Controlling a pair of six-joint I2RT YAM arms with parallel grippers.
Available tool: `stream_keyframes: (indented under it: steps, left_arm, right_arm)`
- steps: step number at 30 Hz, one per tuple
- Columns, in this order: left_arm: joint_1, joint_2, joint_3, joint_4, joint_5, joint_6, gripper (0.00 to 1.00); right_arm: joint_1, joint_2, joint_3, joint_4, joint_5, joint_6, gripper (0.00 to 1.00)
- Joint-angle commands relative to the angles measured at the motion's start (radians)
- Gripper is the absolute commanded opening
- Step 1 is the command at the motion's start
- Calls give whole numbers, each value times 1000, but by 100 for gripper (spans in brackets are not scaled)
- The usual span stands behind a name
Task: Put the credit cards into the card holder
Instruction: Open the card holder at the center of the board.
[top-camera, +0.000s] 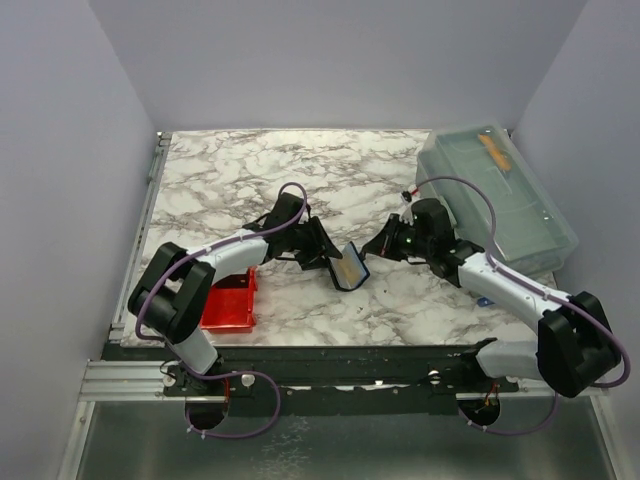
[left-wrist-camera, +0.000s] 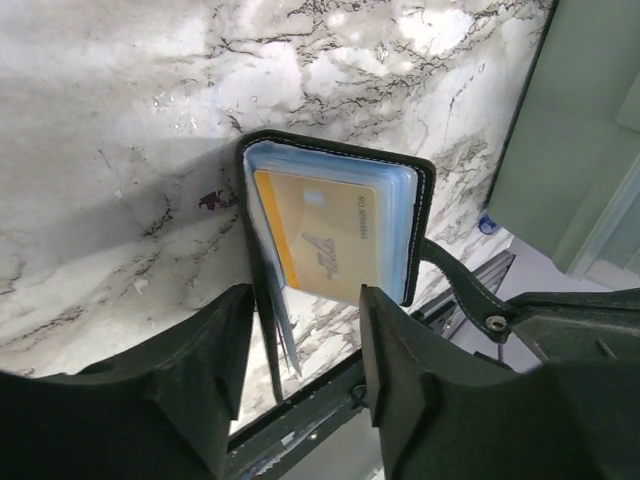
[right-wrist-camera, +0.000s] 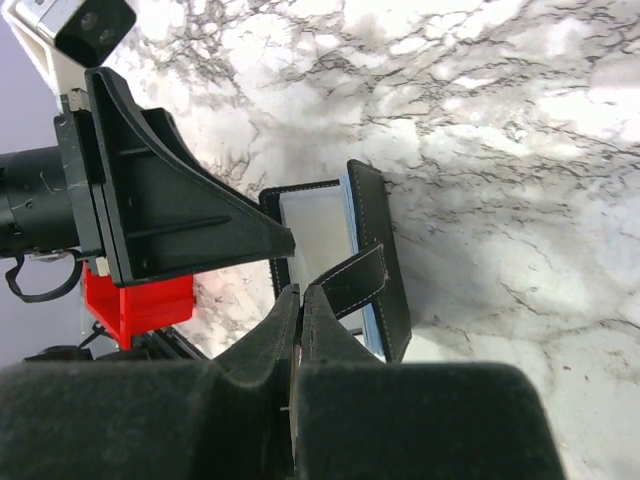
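The black card holder (top-camera: 350, 266) is held open and upright above the middle of the table, between my two grippers. A yellowish credit card (left-wrist-camera: 325, 235) sits in its clear sleeves, with pale blue sleeve edges around it. My left gripper (left-wrist-camera: 305, 300) stands open just below the holder. The holder's thin front flap (left-wrist-camera: 268, 330) hangs between its fingers, close to the left one. My right gripper (right-wrist-camera: 302, 290) is shut on the holder's black stitched strap (right-wrist-camera: 352, 283). In the top view the left gripper (top-camera: 322, 250) is left of the holder and the right gripper (top-camera: 378, 247) is to its right.
A small red tray (top-camera: 228, 305) lies at the near left beside the left arm. A large translucent lidded box (top-camera: 500, 195) stands at the far right with an orange item inside. A small blue thing (top-camera: 484, 300) peeks out under the right forearm.
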Motion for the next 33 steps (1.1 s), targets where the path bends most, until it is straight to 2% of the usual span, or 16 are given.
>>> stream_keyframes:
  steps: [1,4,7,10,14,17,21,24,28,33]
  left_arm:
    - [-7,3,-14,8,-46,71,45]
    - [-7,32,8,-40,-63,145,32]
    - [-6,72,49,-109,-62,223,28]
    - [-7,86,57,-125,-67,263,27]
    - [-7,102,82,-168,-76,304,23]
    - [-7,113,92,-186,-87,332,23]
    - [-6,129,108,-212,-88,361,25]
    - [-7,133,119,-226,-83,382,28]
    - [-8,134,121,-226,-67,382,28]
    - [-8,137,118,-226,-68,384,28]
  right_arm:
    - [-1,-44,-17,-80,91,-12,0]
    - [-2,-52,-19,-151,163,-19,1]
    - [-2,-66,-38,-227,244,-50,1]
    - [-1,-53,-28,-332,362,-103,14]
    - [-1,-36,90,-529,459,-157,29]
    - [-2,-57,134,-520,351,-186,38]
    - [-1,-48,86,-282,21,-152,49]
    - [-1,14,50,-142,-91,-99,51]
    - [-1,122,42,-80,-122,-73,51]
    - [-1,156,11,-95,-30,-79,51]
